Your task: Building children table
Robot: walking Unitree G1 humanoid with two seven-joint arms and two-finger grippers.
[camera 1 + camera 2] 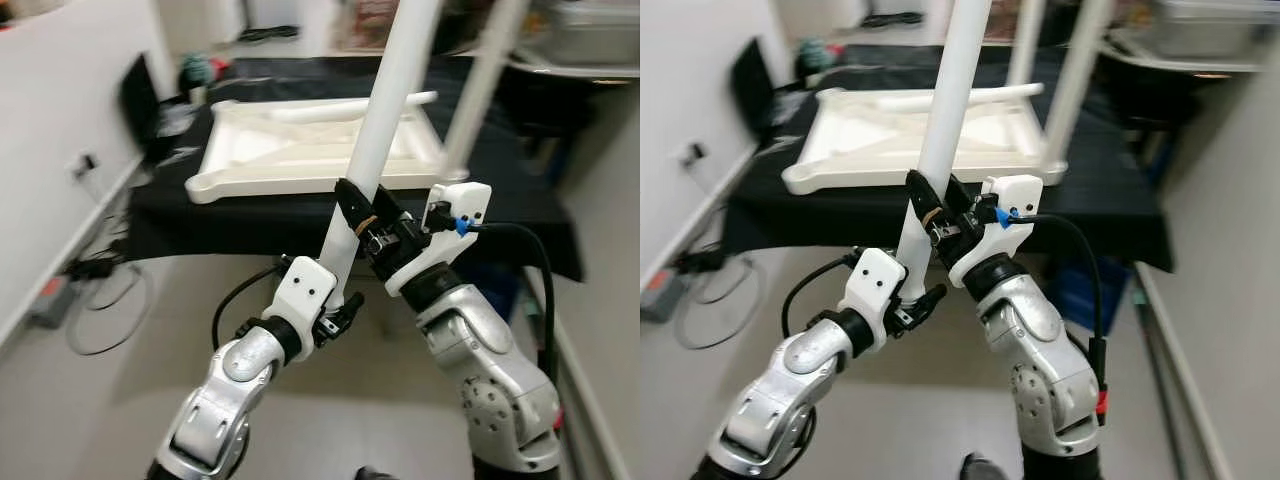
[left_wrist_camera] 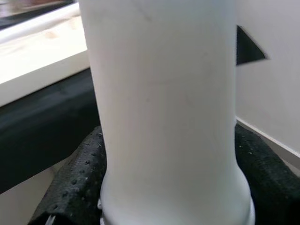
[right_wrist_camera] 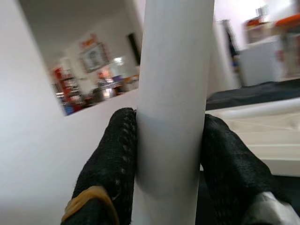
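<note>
Jaws of both grippers, left (image 1: 338,300) and right (image 1: 365,220), clamp one smooth, white, round table leg (image 1: 385,110).

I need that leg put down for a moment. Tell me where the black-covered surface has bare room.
Bare black cloth runs along the near edge, in front of the upturned white tabletop, and to its right. The far left corner is crowded with small items. Both the left hand and right hand grip the white leg.
</note>
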